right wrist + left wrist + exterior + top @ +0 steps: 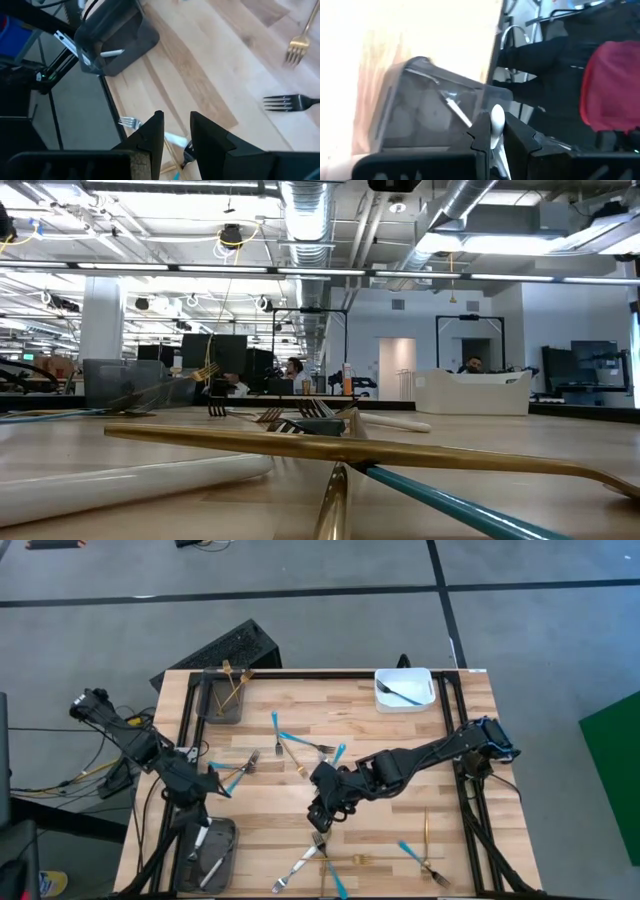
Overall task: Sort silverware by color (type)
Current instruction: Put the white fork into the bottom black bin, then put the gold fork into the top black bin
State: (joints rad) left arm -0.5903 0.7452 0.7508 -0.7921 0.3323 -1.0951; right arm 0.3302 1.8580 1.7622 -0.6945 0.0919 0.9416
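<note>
Left gripper is over the dark tray at the surface's near-left corner, jaws clamped on a white utensil (handle sticks out between the fingers). That tray already has white pieces lying in it.

Right gripper hangs mid-surface, pointing at the near-edge pile; jaws are parted a little with nothing between them. A white-handled fork lies just beyond its fingertips.

Rest of the silverware: gold forks in the dark tray at the far-left corner, one piece in the white bin at far right, blue-handled forks scattered around the centre, a mixed crossed pile near the front edge, a gold fork and a blue one near-right.
</note>
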